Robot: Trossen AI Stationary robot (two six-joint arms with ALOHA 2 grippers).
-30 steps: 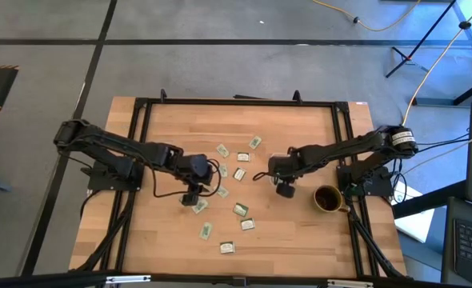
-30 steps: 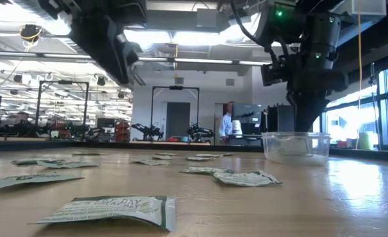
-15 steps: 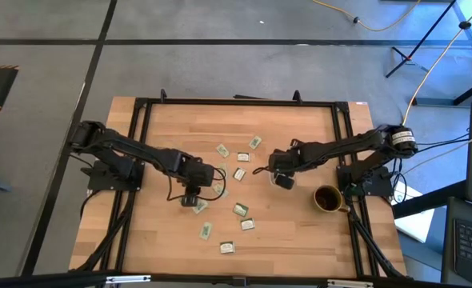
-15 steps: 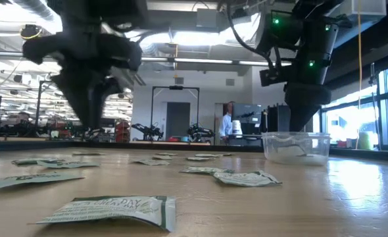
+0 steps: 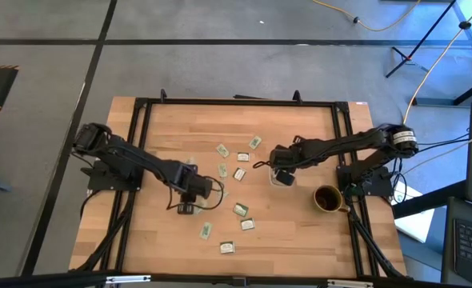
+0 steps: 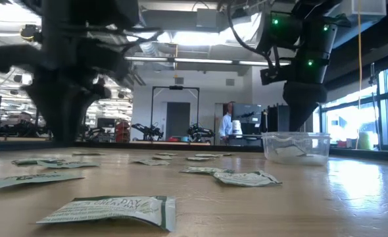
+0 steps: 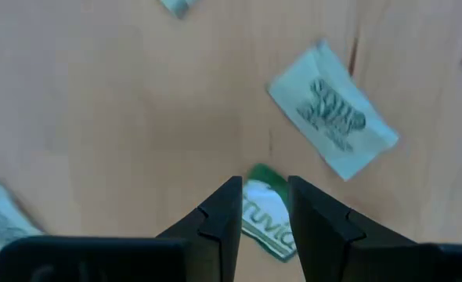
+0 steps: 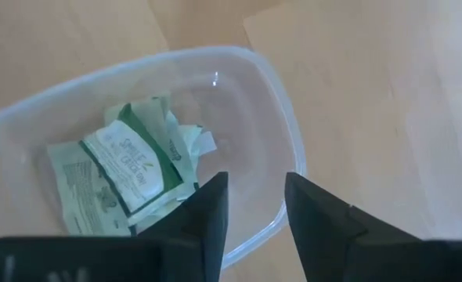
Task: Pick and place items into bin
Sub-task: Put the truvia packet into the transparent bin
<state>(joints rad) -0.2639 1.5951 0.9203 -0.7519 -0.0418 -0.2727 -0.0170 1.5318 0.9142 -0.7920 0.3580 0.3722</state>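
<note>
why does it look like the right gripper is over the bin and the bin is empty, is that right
Half right. The right gripper does hang over the bin, but the bin is not empty: the right wrist view shows several packets already lying in it. The left gripper is down over another packet on the table.

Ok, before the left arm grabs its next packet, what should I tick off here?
1. Left claw open over a packet: ok, the fingers straddle it.
2. That packet lies apart from its neighbour: ok.
3. Left claw down at table level: not yet.
4. Right claw empty and open above the tub: ok.
5. Tub already holds packets: ok, room left.
6. Mug clear of both arms: ok.
</note>
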